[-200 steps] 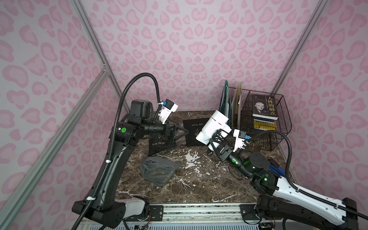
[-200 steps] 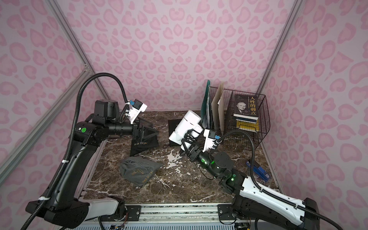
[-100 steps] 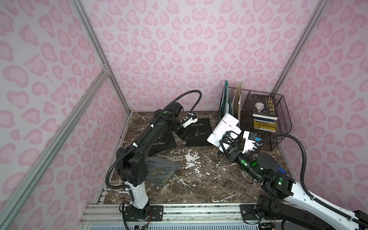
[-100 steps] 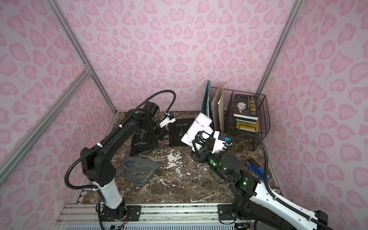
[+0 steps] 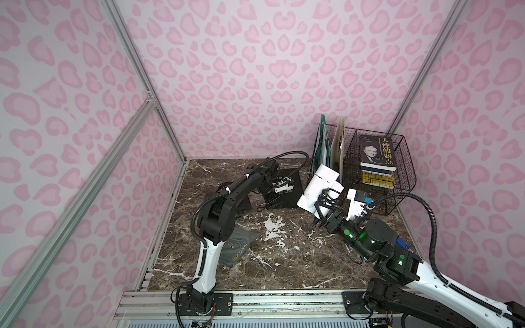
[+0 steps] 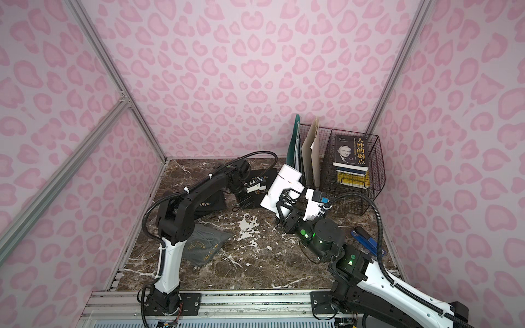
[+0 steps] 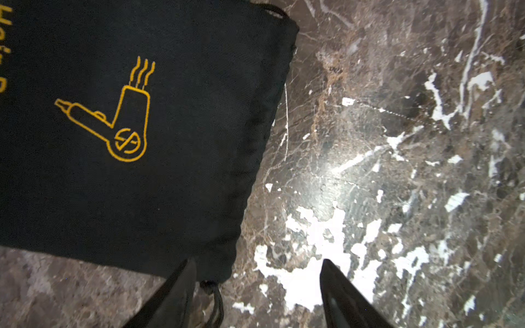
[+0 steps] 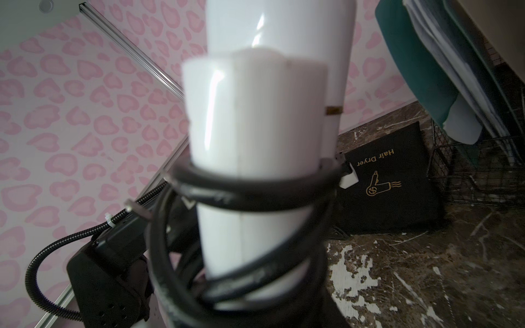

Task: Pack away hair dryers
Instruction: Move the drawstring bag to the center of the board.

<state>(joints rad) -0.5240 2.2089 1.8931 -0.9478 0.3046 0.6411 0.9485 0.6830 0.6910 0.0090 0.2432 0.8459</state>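
Dryer: white dryer [image 5: 319, 186] aloft, beside the wire basket [image 5: 404, 159].
Right jaws: clamped on its handle.
Left jaws: wide, at black pouch [image 7: 142, 184] corner.
Progress: pouch lies flat; this dryer not yet bagged.

R jaws clamp white dryer [image 6: 279, 184] — L arm [image 6: 199, 193] over black pouch [image 6: 267, 173].

Both top views are bright, with soft, even light; the pink walls look pale and shadows are faint; the table [image 5: 284, 255] reads dark at lower centre, its white veins crisp. In the left wrist view a white glare patch sits on the table [image 7: 326, 198]; the pouch [image 7: 127, 127] is sharp, gold print clear. In the right wrist view the dryer [image 8: 255, 127] is close and out of focus, streaked with glare; its cord [image 8: 250, 187] is equally soft, while the background stays sharper.
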